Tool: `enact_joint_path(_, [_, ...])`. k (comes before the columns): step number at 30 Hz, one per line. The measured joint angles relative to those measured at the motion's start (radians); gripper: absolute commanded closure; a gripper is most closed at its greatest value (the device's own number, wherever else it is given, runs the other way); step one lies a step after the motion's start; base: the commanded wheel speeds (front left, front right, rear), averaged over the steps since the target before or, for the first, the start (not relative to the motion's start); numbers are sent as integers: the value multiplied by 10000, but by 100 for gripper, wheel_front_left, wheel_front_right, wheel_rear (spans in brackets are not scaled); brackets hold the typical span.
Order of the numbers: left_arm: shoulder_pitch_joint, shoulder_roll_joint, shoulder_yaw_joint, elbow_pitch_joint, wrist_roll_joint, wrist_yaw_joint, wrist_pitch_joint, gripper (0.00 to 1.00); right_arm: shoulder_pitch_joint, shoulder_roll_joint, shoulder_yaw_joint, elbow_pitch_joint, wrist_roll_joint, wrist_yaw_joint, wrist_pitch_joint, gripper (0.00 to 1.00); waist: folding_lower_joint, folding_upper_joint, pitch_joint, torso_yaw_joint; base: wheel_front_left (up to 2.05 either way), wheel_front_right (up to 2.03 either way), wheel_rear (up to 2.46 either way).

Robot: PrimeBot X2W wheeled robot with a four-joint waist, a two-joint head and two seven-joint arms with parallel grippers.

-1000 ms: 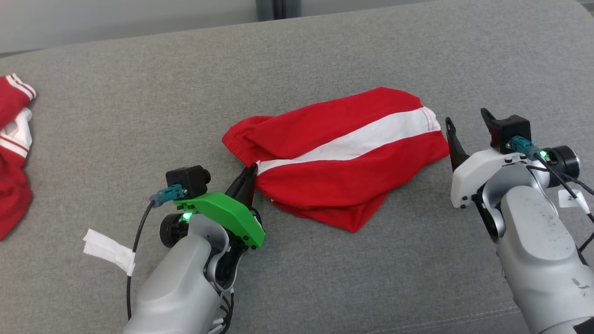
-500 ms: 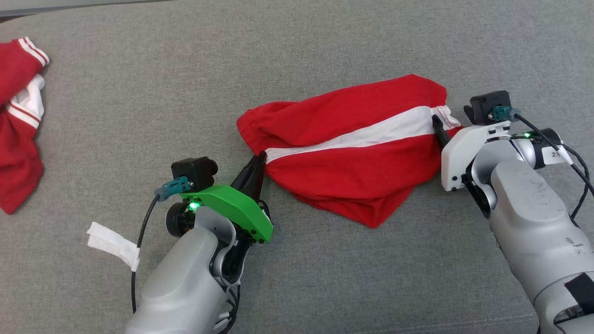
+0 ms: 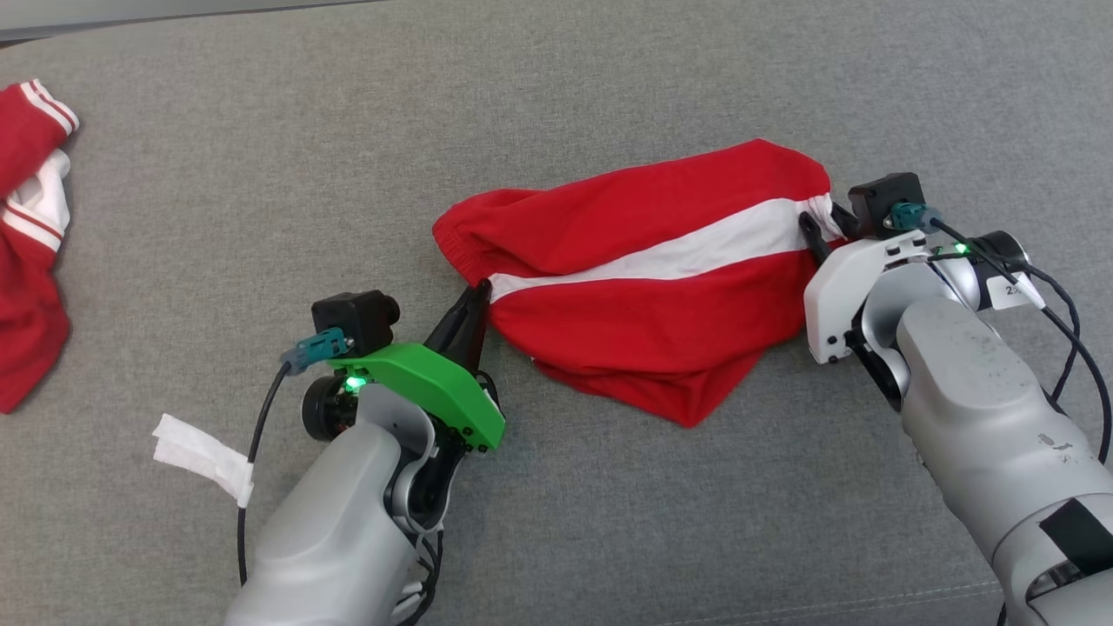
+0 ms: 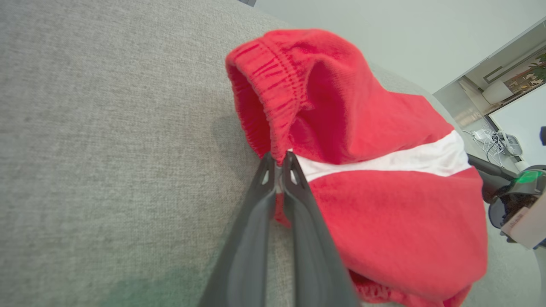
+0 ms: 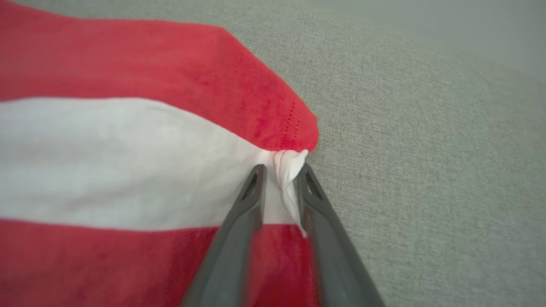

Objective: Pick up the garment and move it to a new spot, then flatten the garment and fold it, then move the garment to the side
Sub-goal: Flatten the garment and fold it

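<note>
Red-and-white garment lies across a grey cushion, left gripper clamped on its waistband end, right gripper closing on the white stripe's hem; the right wrist's tag is unreadable.

Lighting: you have bright, even, diffuse light, soft shadows beneath the garment. Sharpness: your right wrist view is soft throughout; the left wrist view bows at its edges.

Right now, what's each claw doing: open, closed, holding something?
Left claw: closed on the red shorts, at the waistband.
Right claw: still closing on the shorts' white-striped hem.
</note>
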Motion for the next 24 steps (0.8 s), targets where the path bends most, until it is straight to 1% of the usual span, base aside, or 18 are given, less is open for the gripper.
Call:
enact_joint_path(1, [2,6,4,-10,-8,15,8,100,-5,2,40,50,0,0,-36,67,0,0,-8,-9,0,0,0])
enact_joint_path(3, [7,17,8,-27,-13,33,38,100,-27,23,125,174,50,0,-79,81,0,0,-30,-28,0,0,0])
enact_joint_path(4, [10,25,8,-29,-17,33,38,100,-37,50,167,242,67,0,-86,100,0,0,-45,-36,0,0,0])
enact_joint_path(8, [26,81,17,-40,-38,33,-21,100,-62,119,251,370,205,0,-334,100,0,0,-138,-64,0,0,0])
enact_joint_path(12, [25,194,31,-136,-19,33,-127,100,-72,107,184,362,470,0,-918,100,0,0,-356,-108,0,0,0])
enact_joint_path(15, [-12,382,61,-353,19,33,-171,100,-74,82,73,128,727,0,-1277,100,0,0,-616,-153,0,0,0])
enact_joint_path(19, [-120,656,228,-968,13,17,-257,100,-35,15,-261,-750,1310,0,-1542,100,0,0,-1094,-227,0,0,0])
enact_joint_path(23, [-210,1060,483,-1962,-81,19,-224,100,437,-268,-372,-2167,1530,0,-1611,100,0,0,-1693,-323,0,0,0])
enact_joint_path(24, [-205,1185,545,-2357,-138,63,-167,100,686,-385,-437,-2706,1599,0,-1613,100,0,0,-1897,-357,0,0,0])
